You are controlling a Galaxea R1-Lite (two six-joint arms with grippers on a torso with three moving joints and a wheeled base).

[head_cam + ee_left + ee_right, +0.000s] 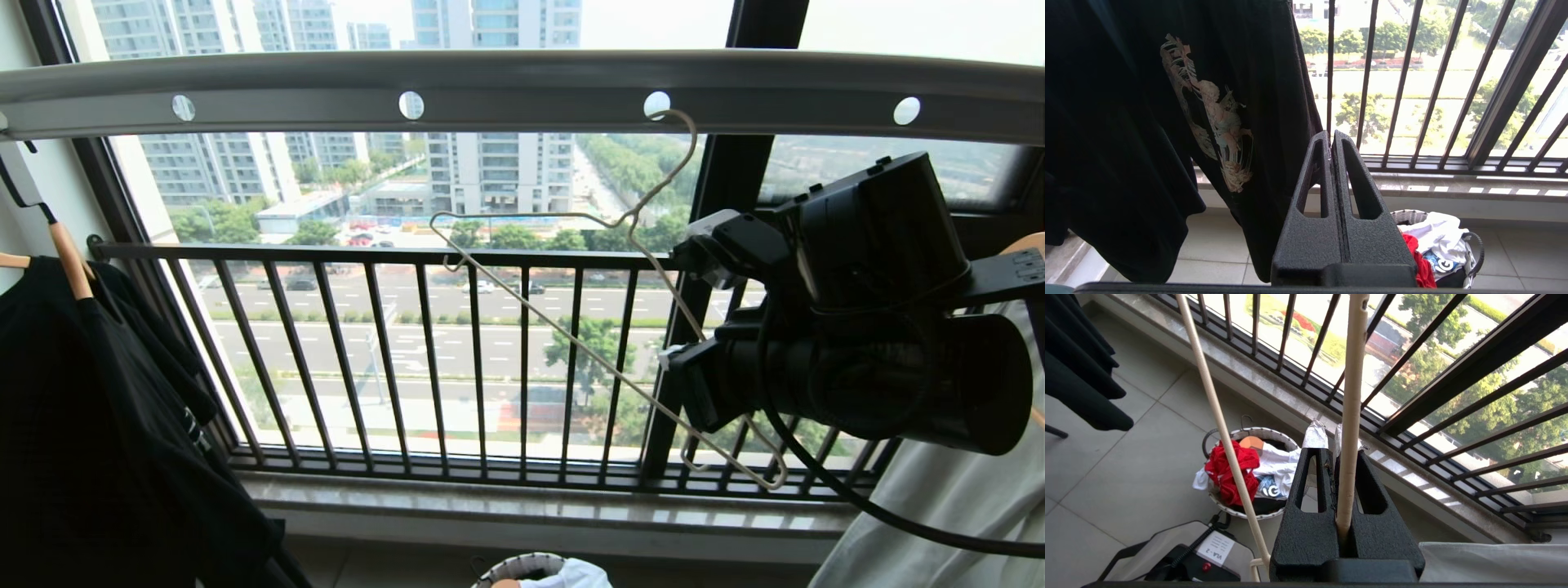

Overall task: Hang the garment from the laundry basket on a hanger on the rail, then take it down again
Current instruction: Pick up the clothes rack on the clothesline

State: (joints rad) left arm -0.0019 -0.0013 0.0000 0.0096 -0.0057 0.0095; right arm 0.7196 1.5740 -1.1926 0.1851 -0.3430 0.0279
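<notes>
While hanger [571, 327] hangs on rail [522, 90], right tool [1336, 447] seemingly clamps its side wire.

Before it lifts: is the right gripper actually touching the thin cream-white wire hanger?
Touching. In the right wrist view the right gripper has its black fingers shut on one bar of the thin cream-white wire hanger, which runs up between them.
</notes>
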